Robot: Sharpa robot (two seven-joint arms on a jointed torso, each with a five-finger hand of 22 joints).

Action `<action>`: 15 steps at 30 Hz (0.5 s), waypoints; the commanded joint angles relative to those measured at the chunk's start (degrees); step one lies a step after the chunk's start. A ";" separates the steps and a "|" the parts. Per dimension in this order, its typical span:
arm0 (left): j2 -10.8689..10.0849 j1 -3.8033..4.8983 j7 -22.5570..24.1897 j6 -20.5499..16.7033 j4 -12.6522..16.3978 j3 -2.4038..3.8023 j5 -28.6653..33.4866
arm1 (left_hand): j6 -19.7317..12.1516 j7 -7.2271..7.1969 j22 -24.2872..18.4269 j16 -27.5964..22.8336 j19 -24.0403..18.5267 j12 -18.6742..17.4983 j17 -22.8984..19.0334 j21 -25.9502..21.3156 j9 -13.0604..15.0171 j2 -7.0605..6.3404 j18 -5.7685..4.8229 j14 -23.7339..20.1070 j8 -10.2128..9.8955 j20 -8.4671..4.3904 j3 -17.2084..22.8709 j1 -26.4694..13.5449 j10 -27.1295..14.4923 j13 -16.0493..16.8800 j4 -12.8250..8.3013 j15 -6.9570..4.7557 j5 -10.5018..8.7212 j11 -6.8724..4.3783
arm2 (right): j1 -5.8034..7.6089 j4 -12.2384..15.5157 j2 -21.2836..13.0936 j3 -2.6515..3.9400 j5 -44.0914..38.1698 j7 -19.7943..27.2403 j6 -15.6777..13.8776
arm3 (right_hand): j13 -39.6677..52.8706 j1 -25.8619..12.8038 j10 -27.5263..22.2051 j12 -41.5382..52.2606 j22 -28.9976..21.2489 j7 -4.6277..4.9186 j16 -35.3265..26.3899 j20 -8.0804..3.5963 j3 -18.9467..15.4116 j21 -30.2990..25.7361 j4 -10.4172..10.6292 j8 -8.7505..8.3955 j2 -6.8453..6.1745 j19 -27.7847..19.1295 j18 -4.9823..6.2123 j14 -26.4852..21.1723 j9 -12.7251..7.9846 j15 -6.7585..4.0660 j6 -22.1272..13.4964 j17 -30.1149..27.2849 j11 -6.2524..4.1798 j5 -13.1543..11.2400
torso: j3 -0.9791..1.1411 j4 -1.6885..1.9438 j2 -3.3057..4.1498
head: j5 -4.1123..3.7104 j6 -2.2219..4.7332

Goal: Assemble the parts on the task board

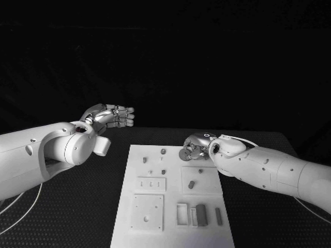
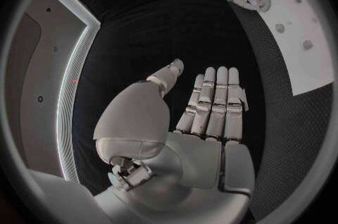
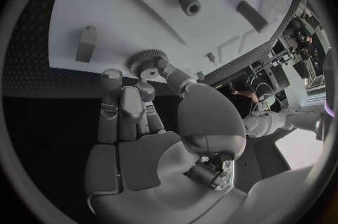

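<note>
The white task board [image 1: 175, 233] lies in the middle of the black table. My right hand [image 1: 197, 146] hovers over the board's far right part and pinches a small toothed gear [image 1: 187, 154] between thumb and fingertips. In the right wrist view the gear [image 3: 143, 60] sits at the fingertips [image 3: 111, 79], just above the board [image 3: 134, 4]. My left hand [image 1: 110, 115] is raised off the board's far left corner. The left wrist view shows this hand [image 2: 211, 106] flat, fingers straight, holding nothing.
Small pegs [image 1: 163, 151] and studs [image 1: 163, 171] stand on the board's far half. Two square plates [image 1: 148, 212] lie on the near left, and a dark block [image 1: 201, 215] sits among slots on the near right. A short cylinder [image 3: 188, 5] and an oblong piece [image 3: 251, 16] lie on the near side of the gear.
</note>
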 commanded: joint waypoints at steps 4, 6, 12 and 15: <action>0.01 0.07 0.41 0.70 0.08 0.03 -0.13 | -0.10 0.49 0.10 -0.38 0.06 -0.28 0.11 -0.32 -0.09 -0.06 -0.45 -0.01 -0.26 0.28 0.03 -0.56 0.19 0.06 -0.40 0.27 0.32 0.03 | -0.91 0.16 -0.20 -0.47 -4.75 0.21 0.29 | -0.13 3.00 -0.68 0.36 1.10 1.47 0.33 -0.22 0.20 0.52 -0.46 -0.01 -1.45 -0.36 3.55 -0.30 -0.05 -0.19 2.77 0.09 0.27 0.29 | 0.02 -0.05 0.01 | -0.02 -0.14; -0.03 0.07 0.43 0.65 0.08 0.03 -0.13 | -0.10 0.49 0.10 -0.39 0.06 -0.28 0.11 -0.32 -0.09 -0.06 -0.45 -0.01 -0.26 0.29 0.04 -0.56 0.19 0.06 -0.41 0.27 0.32 0.03 | -1.18 0.27 -0.22 -0.48 -5.00 0.38 -0.11 | -0.14 3.29 -0.66 0.38 1.09 1.46 0.34 -0.23 0.18 0.55 -0.47 0.01 -1.64 -0.37 3.55 -0.29 -0.04 -0.19 2.81 0.10 0.26 0.29 | 0.04 -0.04 0.01 | 0.00 -0.19; -0.09 0.07 0.43 0.69 0.11 0.03 -0.13 | -0.11 0.51 0.10 -0.40 0.05 -0.28 0.12 -0.32 -0.09 -0.05 -0.45 -0.01 -0.27 0.29 0.09 -0.59 0.18 0.06 -0.47 0.27 0.32 0.04 | -1.74 0.61 -0.36 -0.52 -5.89 0.85 -1.64 | -0.25 4.49 -0.45 0.51 1.07 1.36 0.58 -0.26 -0.07 0.68 -0.45 0.19 -2.86 -0.29 3.55 0.14 0.04 -0.27 3.18 0.77 0.17 0.28 | 0.04 -0.03 0.02 | -0.04 -0.31; -0.15 0.07 0.44 0.70 0.14 0.03 -0.14 | -0.11 0.52 0.11 -0.41 0.05 -0.28 0.13 -0.32 -0.09 -0.03 -0.45 -0.01 -0.26 0.29 0.12 -0.61 0.18 0.07 -0.50 0.28 0.32 0.04 | -1.96 0.71 -0.39 -0.53 -5.96 1.04 -2.07 | -0.30 4.64 -0.38 0.54 1.05 1.31 0.65 -0.25 -0.18 0.72 -0.42 0.29 -3.11 -0.21 3.55 0.28 0.09 -0.31 3.38 0.97 0.13 0.28 | 0.03 -0.08 -0.01 | -0.04 -0.29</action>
